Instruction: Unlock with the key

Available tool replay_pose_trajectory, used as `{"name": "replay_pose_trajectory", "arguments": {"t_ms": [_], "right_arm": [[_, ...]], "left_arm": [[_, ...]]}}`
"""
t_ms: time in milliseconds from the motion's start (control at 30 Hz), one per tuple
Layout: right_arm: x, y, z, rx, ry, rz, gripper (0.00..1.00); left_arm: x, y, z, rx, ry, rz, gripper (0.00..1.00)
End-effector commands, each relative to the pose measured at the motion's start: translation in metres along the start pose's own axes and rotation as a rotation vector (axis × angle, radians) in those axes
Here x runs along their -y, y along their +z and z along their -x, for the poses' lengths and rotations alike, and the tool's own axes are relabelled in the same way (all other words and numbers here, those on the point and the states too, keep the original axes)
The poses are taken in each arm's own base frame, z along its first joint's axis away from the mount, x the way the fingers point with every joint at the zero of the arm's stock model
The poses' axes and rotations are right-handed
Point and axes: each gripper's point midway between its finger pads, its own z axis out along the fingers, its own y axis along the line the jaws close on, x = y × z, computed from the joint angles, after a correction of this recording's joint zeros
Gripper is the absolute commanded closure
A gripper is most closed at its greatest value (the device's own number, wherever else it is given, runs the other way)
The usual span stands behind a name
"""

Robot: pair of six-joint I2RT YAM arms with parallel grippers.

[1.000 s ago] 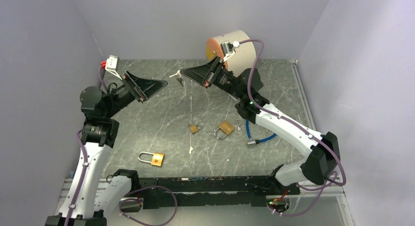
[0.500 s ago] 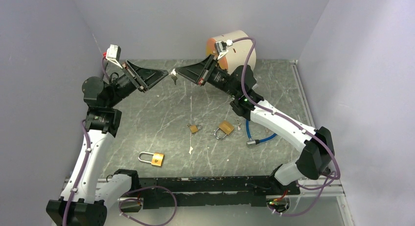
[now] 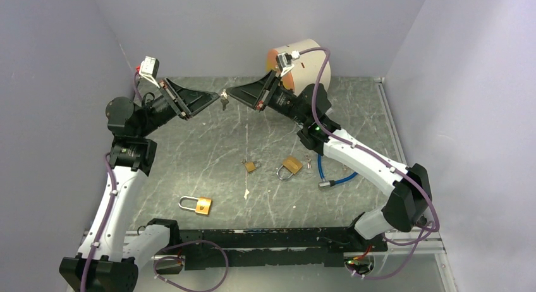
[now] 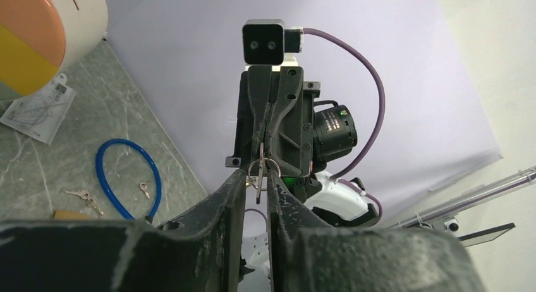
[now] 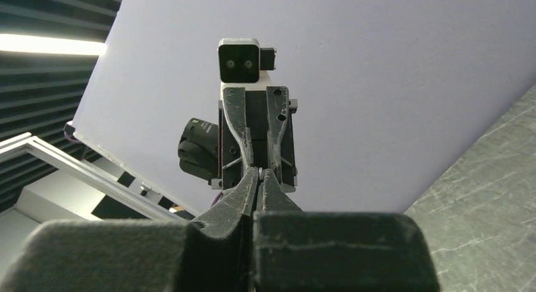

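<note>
Keys [image 3: 223,100] on a small ring hang in the air, high over the 11 o'clock part of the counter [image 3: 189,159], just where the two hands meet tip to tip. From 3 o'clock comes the right hand [image 3: 231,93], and its jaws are pressed together on the ring, so this hand carries the keys. From 9 o'clock comes the left hand [image 3: 217,96]. Its jaws are narrow, one finger [image 4: 234,191] on each side of the ring, but I cannot tell if they really pinch it or only stand very close.

Down on the counter lie three brass padlocks, all with the shackle closed as far as I can see. The large padlock [image 3: 196,205] is at 7 o'clock, well apart from the others. The small padlock [image 3: 250,165] is near the middle, and the middle-sized padlock [image 3: 290,166] lies near it at its 3 o'clock side. A blue cable [image 3: 335,177] curls a little further toward 3 o'clock. A cream cylinder [image 3: 306,64] with an orange end lies at the far edge, at about 1 o'clock, behind the right hand
</note>
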Motion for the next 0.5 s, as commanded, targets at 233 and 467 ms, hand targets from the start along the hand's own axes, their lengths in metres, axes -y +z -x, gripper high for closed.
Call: {"name": "replay_pose_trajectory", "arguments": {"t_ms": [233,467], "right_arm": [[-0.018,0.001,-0.002,-0.027,-0.007,0.056,1.00],[-0.014,-0.020,-0.006,-0.130,-0.206,0.020,0.26]], "left_arm": [[0.023,-0.006,-0.003,-0.004,0.093,-0.069,0.97],[0.019,-0.023,-0.026,-0.178,0.321,0.035,0.97]]}}
